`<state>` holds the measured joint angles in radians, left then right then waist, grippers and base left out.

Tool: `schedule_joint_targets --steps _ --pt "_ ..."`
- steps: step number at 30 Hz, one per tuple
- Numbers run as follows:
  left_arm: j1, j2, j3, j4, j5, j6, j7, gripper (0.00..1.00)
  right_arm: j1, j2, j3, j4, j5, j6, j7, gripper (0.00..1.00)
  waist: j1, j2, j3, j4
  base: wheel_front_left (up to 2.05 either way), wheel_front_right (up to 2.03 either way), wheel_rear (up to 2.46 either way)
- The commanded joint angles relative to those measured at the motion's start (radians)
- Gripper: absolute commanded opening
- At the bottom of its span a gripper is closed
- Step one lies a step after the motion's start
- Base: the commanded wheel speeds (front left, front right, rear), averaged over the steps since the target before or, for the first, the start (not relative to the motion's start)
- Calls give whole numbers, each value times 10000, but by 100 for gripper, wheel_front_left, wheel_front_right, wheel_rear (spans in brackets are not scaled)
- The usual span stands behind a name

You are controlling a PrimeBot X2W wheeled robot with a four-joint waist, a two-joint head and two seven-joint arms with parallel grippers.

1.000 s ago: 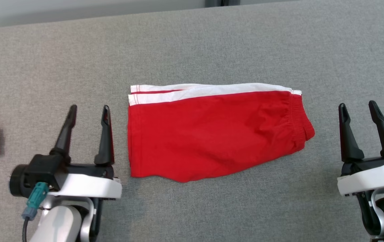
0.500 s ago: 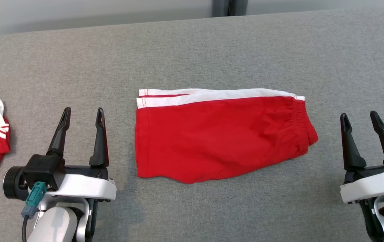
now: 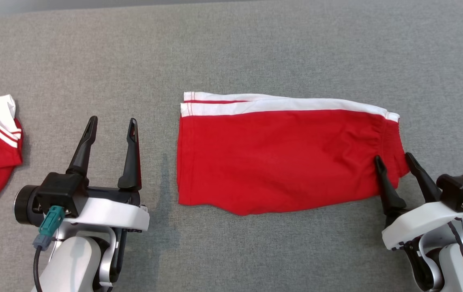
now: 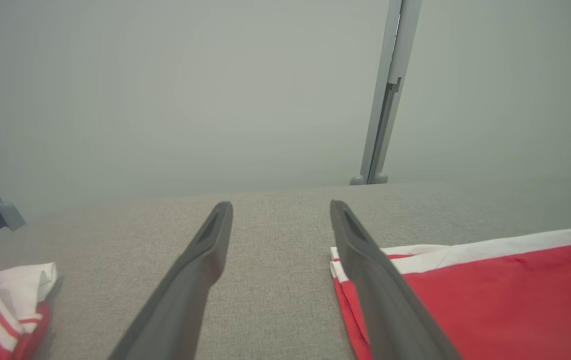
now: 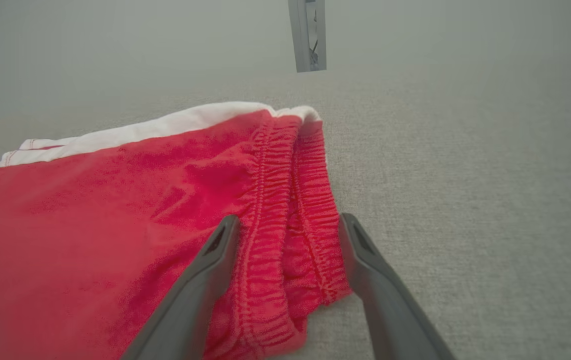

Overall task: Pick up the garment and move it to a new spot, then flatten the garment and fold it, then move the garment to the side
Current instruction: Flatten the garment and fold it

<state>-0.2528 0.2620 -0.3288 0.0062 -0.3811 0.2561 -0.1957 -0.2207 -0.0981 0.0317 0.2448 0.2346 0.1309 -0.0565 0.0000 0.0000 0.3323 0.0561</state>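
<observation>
As the shorts (image 3: 280, 158) lie lengthwise left to right, our right gripper (image 3: 393, 157) straddles their waistband (image 5: 285, 210) end, our left gripper (image 3: 112, 119) beside the opposite end, both with fingers apart.

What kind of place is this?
Probably a robot test bench, not a home: a grey cloth-covered table, a bare pale wall with a metal post behind it, and red shorts laid flat.
</observation>
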Motion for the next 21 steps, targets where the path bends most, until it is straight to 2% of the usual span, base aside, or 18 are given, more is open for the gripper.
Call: schedule_joint_targets --steps 1,7,11,12,13,14,21 --pt "-182 -5 -12 43 -48 -22 -63 100 -130 -45 -124 225 92 -3 -108 100 0 0 136 55 0 0 0" --pt "-324 -50 -144 168 28 -27 -79 100 -252 160 -216 1214 578 -5 -422 100 0 0 317 -39 0 0 0" --pt "-404 -12 -152 181 27 -54 -127 100 -378 307 214 1632 1061 -3 -581 100 0 0 350 -170 0 0 0" --pt "-417 -1 -163 186 36 -57 -126 100 -413 326 351 1696 1176 -3 -619 96 0 0 352 -200 0 0 0" --pt "-427 7 -174 191 42 -53 -120 100 -441 352 461 1762 1353 -2 -677 40 0 0 352 -235 0 0 0" --pt "-426 30 -184 189 44 -29 -99 100 -488 372 620 1858 1566 -2 -815 0 0 0 344 -306 0 0 0" --pt "-410 157 -191 72 76 60 16 100 -687 233 683 1822 2184 -6 -1353 0 0 0 360 -591 0 0 0"
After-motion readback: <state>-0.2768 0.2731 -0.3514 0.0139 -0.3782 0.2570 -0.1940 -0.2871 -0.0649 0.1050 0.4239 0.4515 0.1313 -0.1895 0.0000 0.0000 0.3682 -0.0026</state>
